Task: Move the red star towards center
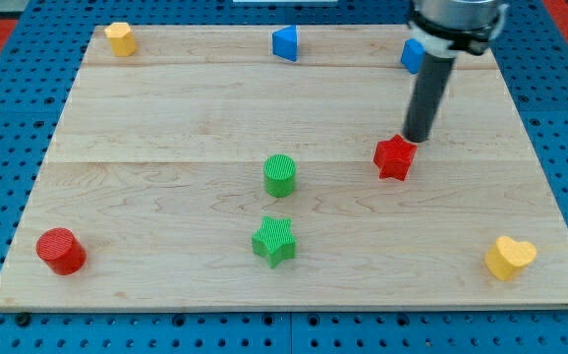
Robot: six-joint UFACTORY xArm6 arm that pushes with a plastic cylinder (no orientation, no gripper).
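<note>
My tip (419, 139) stands on the wooden board (166, 108), just above and to the right of the red star (394, 157); it looks to touch the star's upper right point, but from this angle I cannot tell for sure. The arm has only a rod, so there is nothing on it to open or close.

The red star lies right of the board's middle, about halfway between the top and bottom edges. Left of it, near the middle, stands the green cylinder (279, 175), and the green star (274, 241) is just below that one.

At the top left corner sits a yellow block (120, 38). A blue block (285, 43) is at the middle of the top edge, and another blue block (413, 55), half hidden behind the rod, is near the top right corner. The red cylinder (61, 250) is at the bottom left corner and the yellow heart (510, 257) at the bottom right corner.

No writing can be read on any thing.
</note>
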